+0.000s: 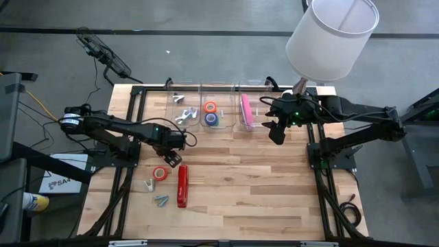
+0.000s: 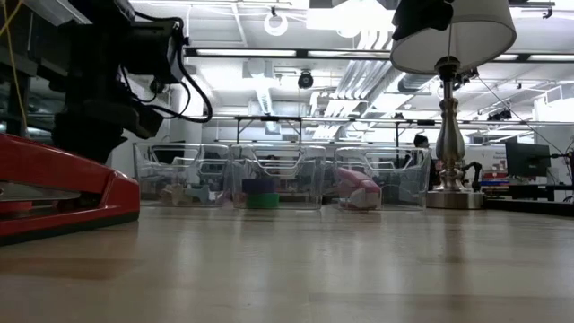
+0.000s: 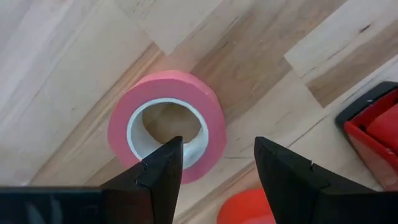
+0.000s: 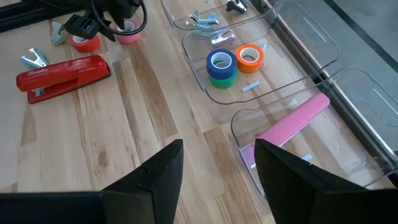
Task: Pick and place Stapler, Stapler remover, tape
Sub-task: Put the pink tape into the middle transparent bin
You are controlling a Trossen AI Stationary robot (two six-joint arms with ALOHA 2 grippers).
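Observation:
A pink roll of tape (image 3: pixel 166 124) lies flat on the wooden table. My left gripper (image 3: pixel 217 146) hangs open just above it, pointing down, with one finger over the roll's hole and the other outside its rim. Close by lie a red roll of tape (image 1: pixel 160 173), a red stapler (image 1: pixel 182 185) and two silvery staple removers (image 1: pixel 149 184) (image 1: pixel 161 200). My right gripper (image 1: pixel 276 127) hangs open and empty above the table, in front of the bins.
Three clear bins stand along the far edge. One holds staple removers (image 1: pixel 182 110), one holds orange, blue and green tape (image 4: pixel 225 62), and one holds a pink stapler (image 1: pixel 245 110). A white-shaded lamp (image 1: pixel 333 34) stands at the far right corner.

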